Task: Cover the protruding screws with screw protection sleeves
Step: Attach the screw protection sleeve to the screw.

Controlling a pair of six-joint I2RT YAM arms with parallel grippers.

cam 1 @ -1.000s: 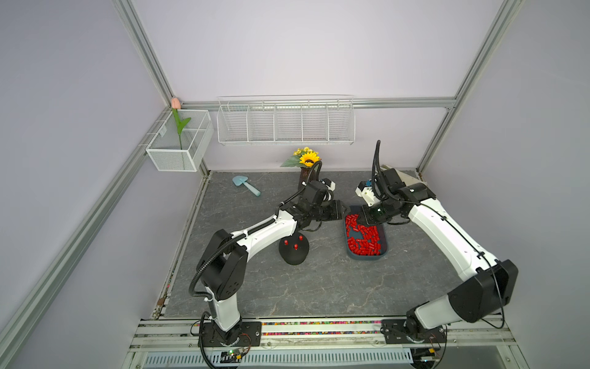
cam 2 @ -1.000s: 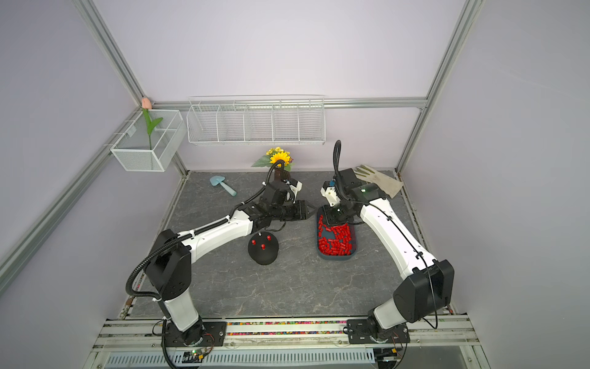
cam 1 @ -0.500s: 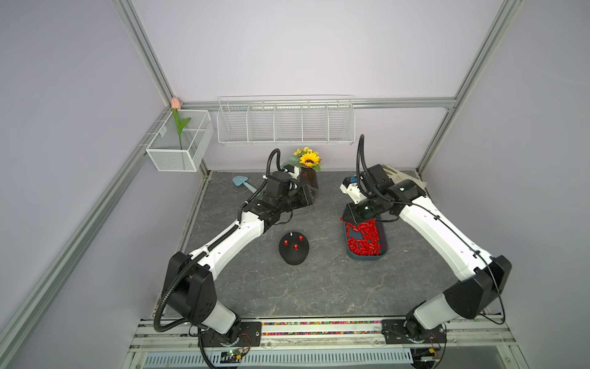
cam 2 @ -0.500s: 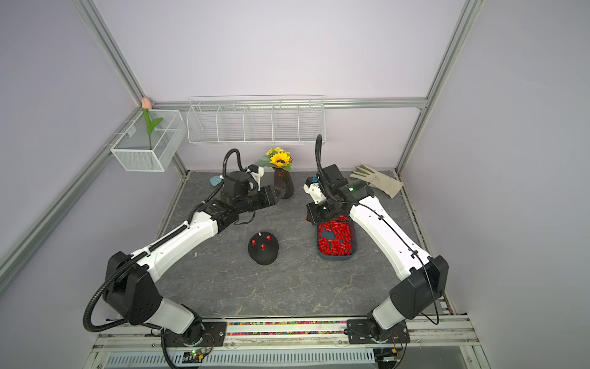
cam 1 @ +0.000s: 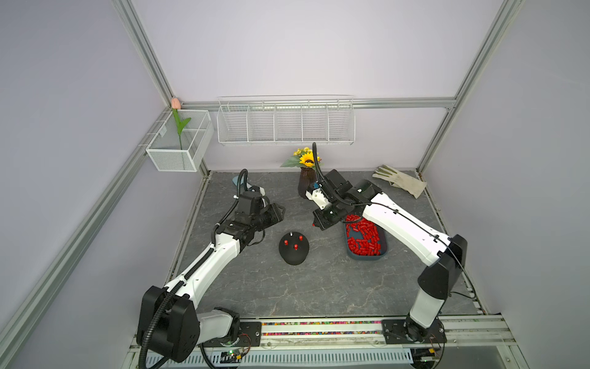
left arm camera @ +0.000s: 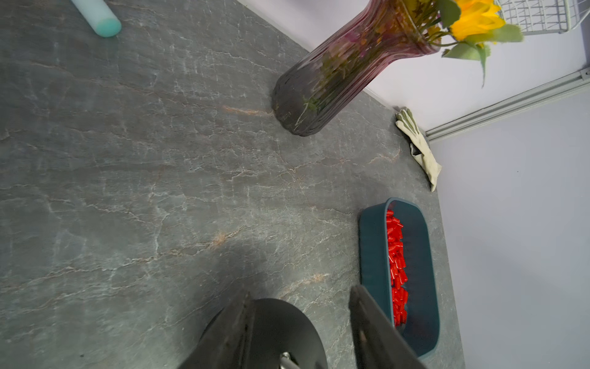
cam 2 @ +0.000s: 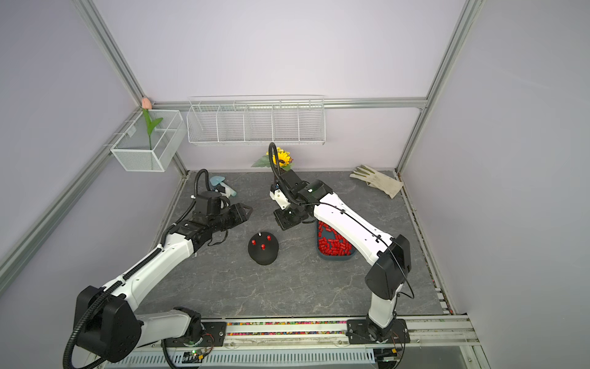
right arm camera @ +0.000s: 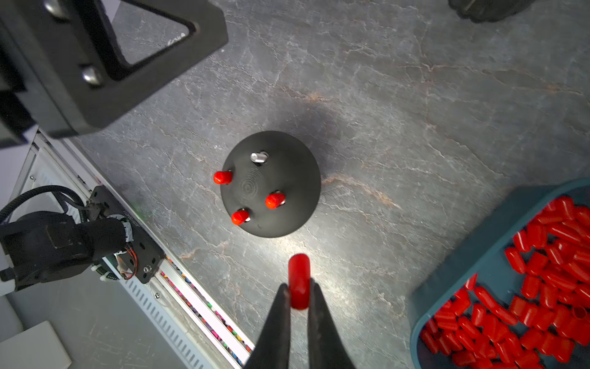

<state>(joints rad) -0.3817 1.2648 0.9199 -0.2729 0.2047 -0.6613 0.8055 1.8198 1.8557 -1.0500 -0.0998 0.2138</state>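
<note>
Right fingers (right arm camera: 274, 326): closed on one red sleeve (right arm camera: 299, 274), which is held above the table (right arm camera: 415, 111) near the black dome (right arm camera: 287, 179).
Left fingers (left arm camera: 236, 329): parted, nothing gripped.
Dome: three capped screws (right arm camera: 275, 200) and one bare screw (right arm camera: 259, 157) are seen.
Spare sleeves (right arm camera: 542, 287): piled in the blue tray (right arm camera: 472, 252).

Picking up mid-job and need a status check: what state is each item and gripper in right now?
Right gripper: shut on a red sleeve, apart from the dome.
Left gripper: open, empty.
Capped screws: three, each wearing a red sleeve.
Bare screw: one, uncovered.
Tray: holding many loose sleeves.
Vase: upright.
Glove: lying flat on the table.
</note>
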